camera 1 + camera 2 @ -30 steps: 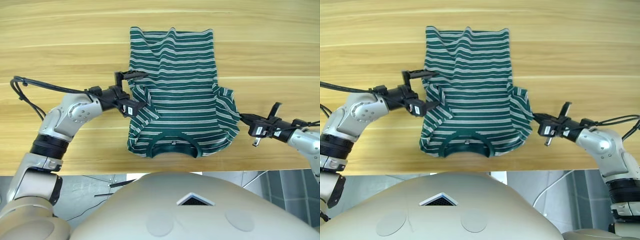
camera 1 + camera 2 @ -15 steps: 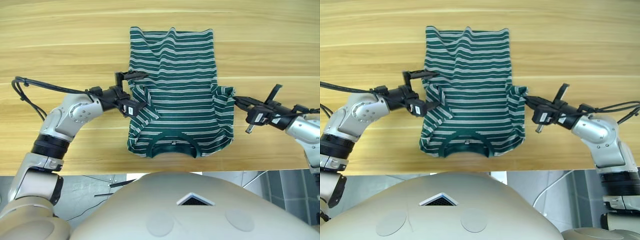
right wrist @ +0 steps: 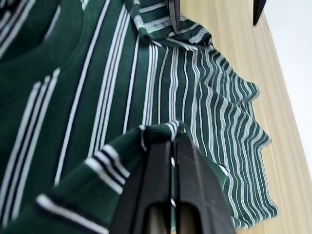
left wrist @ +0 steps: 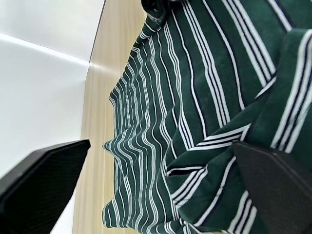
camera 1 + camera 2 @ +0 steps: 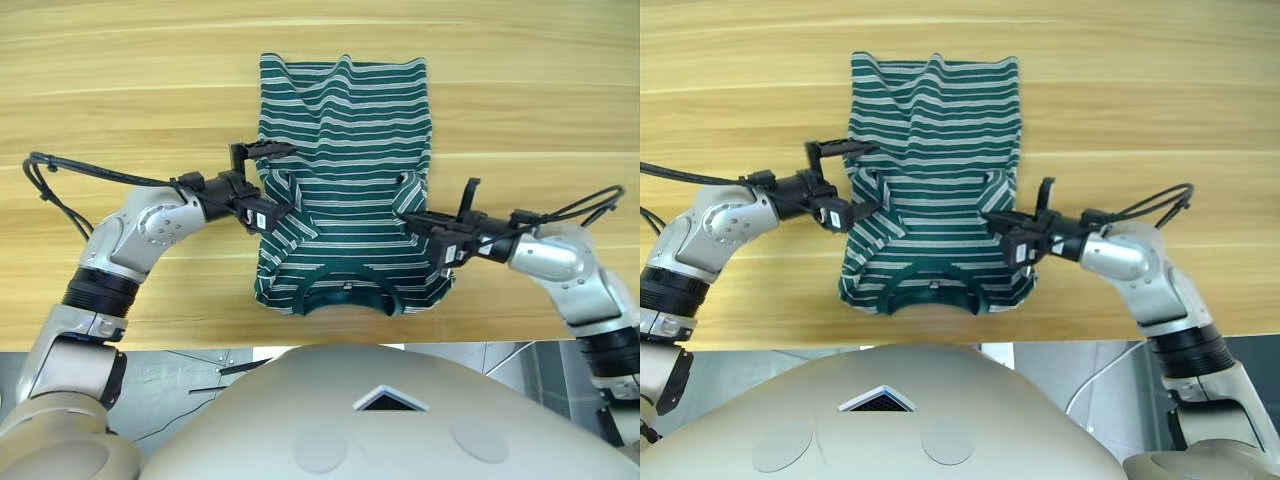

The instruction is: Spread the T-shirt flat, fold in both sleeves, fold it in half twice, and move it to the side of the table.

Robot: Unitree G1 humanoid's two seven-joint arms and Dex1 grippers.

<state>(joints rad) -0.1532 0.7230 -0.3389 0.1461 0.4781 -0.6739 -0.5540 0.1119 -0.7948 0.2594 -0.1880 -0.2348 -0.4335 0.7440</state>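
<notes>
on wood table (image 5: 120, 60), r tool (image 5: 408, 216) pinches t-shirt sleeve (image 5: 413, 190).

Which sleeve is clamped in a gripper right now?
The right sleeve: the right gripper is shut on its edge over the T-shirt. The left sleeve lies folded in, left gripper open.

a green t-shirt (image 5: 345, 140) with thin white stripes lies on a light wooden table (image 5: 120, 90), collar toward the near edge and hem toward the far side. its left sleeve is folded in over the body. the left gripper (image 5: 287, 180) sits at that side with fingers spread wide, one tip at the shirt's edge and the other over the folded sleeve. the right gripper (image 5: 405, 214) is over the shirt's right half, its tips at the right sleeve's fabric, which lies bunched inward over the chest.
</notes>
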